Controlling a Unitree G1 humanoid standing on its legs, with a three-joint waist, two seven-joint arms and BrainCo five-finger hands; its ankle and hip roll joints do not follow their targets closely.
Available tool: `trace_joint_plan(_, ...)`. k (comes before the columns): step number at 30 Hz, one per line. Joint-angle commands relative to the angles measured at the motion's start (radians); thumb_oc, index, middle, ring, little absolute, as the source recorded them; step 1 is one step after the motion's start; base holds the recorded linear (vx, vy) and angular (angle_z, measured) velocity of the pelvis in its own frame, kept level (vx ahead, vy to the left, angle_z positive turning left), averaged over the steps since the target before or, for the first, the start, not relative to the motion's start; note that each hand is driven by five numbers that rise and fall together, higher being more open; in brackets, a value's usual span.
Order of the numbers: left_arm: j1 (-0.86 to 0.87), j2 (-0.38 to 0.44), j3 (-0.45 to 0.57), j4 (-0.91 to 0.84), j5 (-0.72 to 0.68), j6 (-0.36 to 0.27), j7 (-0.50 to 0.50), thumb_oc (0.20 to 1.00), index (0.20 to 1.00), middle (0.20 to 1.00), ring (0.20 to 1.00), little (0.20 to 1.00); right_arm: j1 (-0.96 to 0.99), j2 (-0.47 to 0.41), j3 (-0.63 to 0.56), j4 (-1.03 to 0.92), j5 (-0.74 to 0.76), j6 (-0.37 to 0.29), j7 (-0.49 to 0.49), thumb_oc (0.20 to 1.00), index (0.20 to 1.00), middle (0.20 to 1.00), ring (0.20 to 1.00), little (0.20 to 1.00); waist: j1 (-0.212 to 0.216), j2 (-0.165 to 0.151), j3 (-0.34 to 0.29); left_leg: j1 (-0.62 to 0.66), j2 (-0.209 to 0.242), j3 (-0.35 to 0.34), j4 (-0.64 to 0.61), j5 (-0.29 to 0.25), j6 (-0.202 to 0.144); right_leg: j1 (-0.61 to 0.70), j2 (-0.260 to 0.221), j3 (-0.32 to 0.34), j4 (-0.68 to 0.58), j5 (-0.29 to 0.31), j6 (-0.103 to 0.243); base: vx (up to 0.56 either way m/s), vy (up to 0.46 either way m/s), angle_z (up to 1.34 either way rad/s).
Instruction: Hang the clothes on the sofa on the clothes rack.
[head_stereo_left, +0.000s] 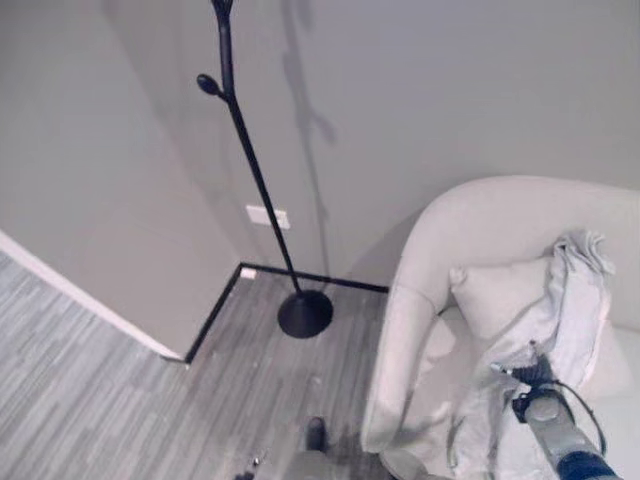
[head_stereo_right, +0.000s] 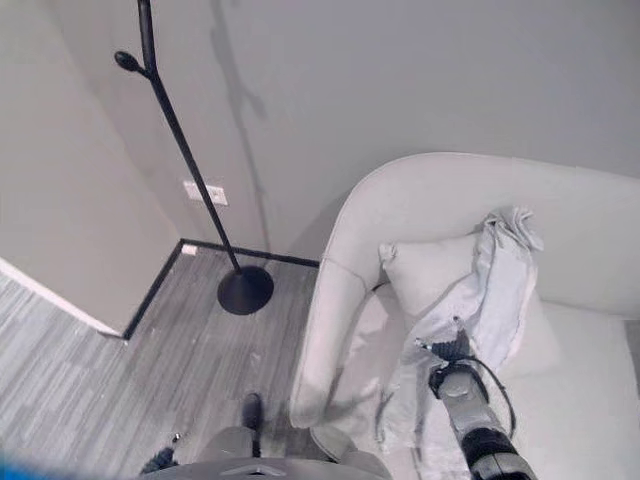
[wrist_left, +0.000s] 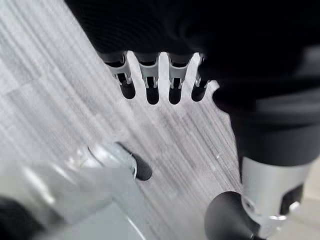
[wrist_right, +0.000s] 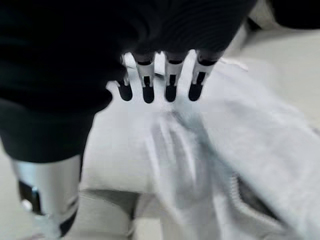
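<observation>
Garment: we see a pale grey garment draped over the cushion and seat of the light sofa, hanging down its front.
Right robot hand: the right robot hand reaches to the garment, fingers straight and relaxed just above the cloth, pinching nothing.
Left robot hand: the left robot hand hangs over the grey plank floor, fingers straight and empty.
Clothes rack: a black clothes rack stands in the corner, well apart from the sofa.
</observation>
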Motion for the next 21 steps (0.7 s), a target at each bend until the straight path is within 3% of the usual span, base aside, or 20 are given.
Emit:
trace_joint_plan(1, -0.026, 0.008, -0.021, 0.012, 0.067, -0.036, 0.002, 1.000, 1.000, 1.000, 1.000, 1.000, -0.043, -0.079, -0.017, 0.011, -0.172, -0.022, -0.051, 1.000, 1.000, 1.000, 1.000, 1.000, -0.005, -0.022, -0.033, 0.154, 0.054, 0.016, -0.075, 0.059, -0.006, -0.009, -0.006, -0.025, 0.014, -0.085, 0.035, 0.09, 0.035, 0.28)
trace_joint_plan(3, -0.025, 0.011, -0.032, -0.005, 0.087, -0.043, 0.005, 1.000, 1.000, 1.000, 1.000, 1.000, -0.024, -0.089, -0.063, 0.007, -0.177, -0.002, -0.076, 1.000, 1.000, 1.000, 1.000, 1.000, -0.012, -0.019, -0.040, 0.167, 0.053, 0.020, -0.089, 0.051, -0.006, -0.015, -0.009, -0.017, 0.014, -0.078, 0.045, 0.07, 0.030, 0.03)
trace_joint_plan(7, -0.028, 0.009, -0.042, 0.032, 0.086, -0.028, 0.014, 1.000, 1.000, 1.000, 1.000, 1.000, 0.019, -0.023, -0.164, 0.118, -0.031, 0.000, -0.163, 1.000, 1.000, 1.000, 1.000, 1.000, -0.035, -0.007, -0.043, 0.178, 0.055, 0.041, -0.089, 0.027, -0.005, -0.028, -0.016, 0.002, 0.014, -0.073, 0.059, 0.06, 0.027, -0.06)
trace_joint_plan(15, -0.006, -0.007, -0.083, 0.047, 0.119, -0.027, 0.019, 1.000, 1.000, 1.000, 1.000, 1.000, 0.034, 0.009, -0.207, 0.314, 0.086, -0.013, -0.213, 1.000, 1.000, 1.000, 1.000, 1.000, -0.057, 0.019, -0.039, 0.180, 0.045, 0.057, -0.089, 0.009, -0.003, -0.048, -0.031, 0.025, 0.014, -0.060, 0.073, 0.01, 0.018, -0.09)
trace_joint_plan(21, -0.039, 0.005, -0.158, -0.007, 0.125, -0.050, 0.024, 1.000, 1.000, 1.000, 1.000, 1.000, -0.080, -0.006, -0.178, 0.487, 0.232, -0.068, -0.197, 1.000, 1.000, 1.000, 1.000, 1.000, -0.062, 0.070, -0.014, 0.141, 0.027, 0.071, -0.089, 0.011, -0.001, -0.109, -0.056, 0.039, 0.014, -0.038, 0.085, -0.05, 0.028, -0.24)
